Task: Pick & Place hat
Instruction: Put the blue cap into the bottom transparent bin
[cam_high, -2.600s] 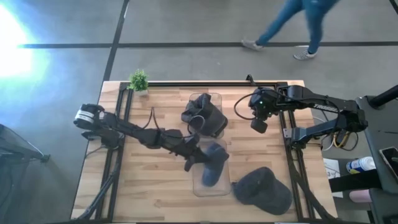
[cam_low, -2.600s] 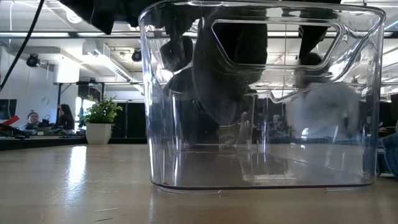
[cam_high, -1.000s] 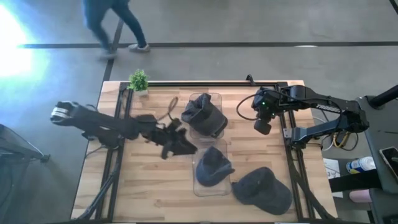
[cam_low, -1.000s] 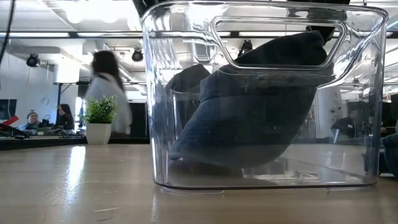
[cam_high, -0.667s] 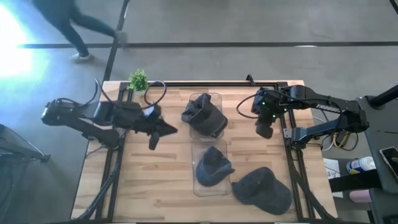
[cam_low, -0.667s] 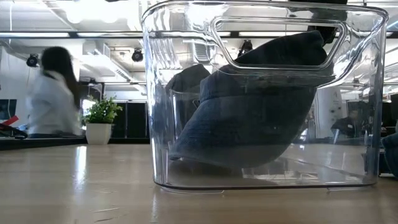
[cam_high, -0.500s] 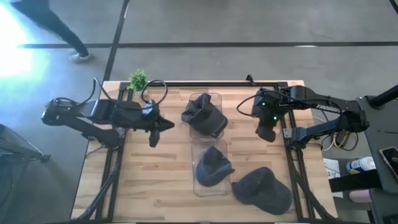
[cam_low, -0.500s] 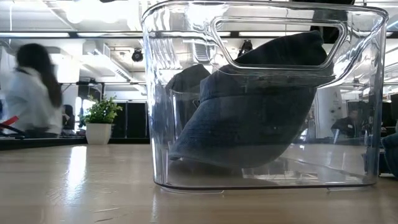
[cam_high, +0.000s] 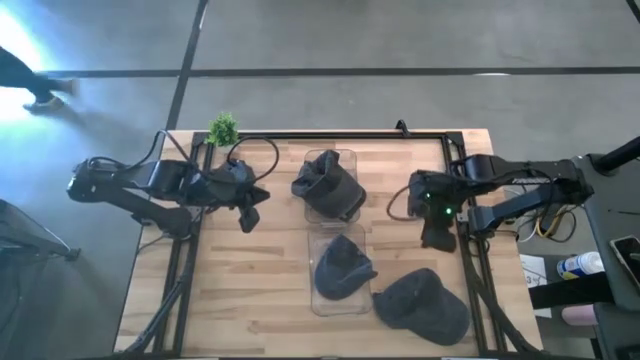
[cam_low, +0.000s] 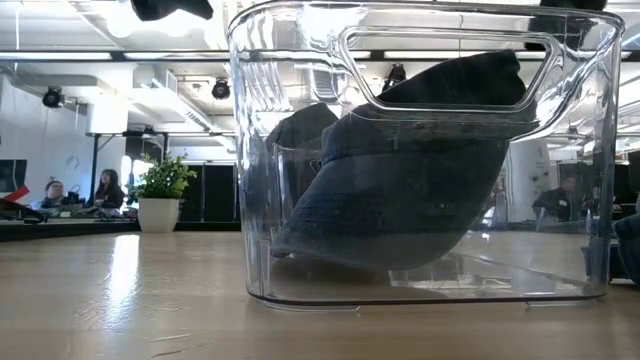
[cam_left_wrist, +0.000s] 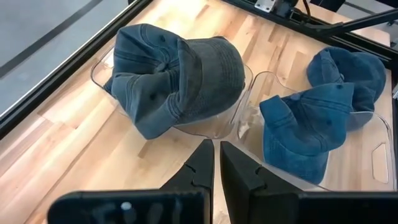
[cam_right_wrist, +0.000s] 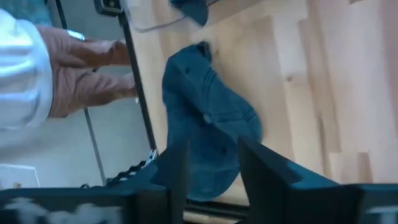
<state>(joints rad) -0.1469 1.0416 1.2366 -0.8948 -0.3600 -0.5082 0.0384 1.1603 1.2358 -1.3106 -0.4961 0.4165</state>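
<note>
Left claw (cam_high: 250, 212) retreated to table's left edge; hat (cam_high: 343, 265) binned.

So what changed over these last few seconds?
The left gripper let go of a denim cap into the near clear bin and drew back to the table's left side, fingers now shut. The right gripper moved from the far edge toward the loose cap. The far bin's cap, the loose cap and the potted plant stayed put.
</note>
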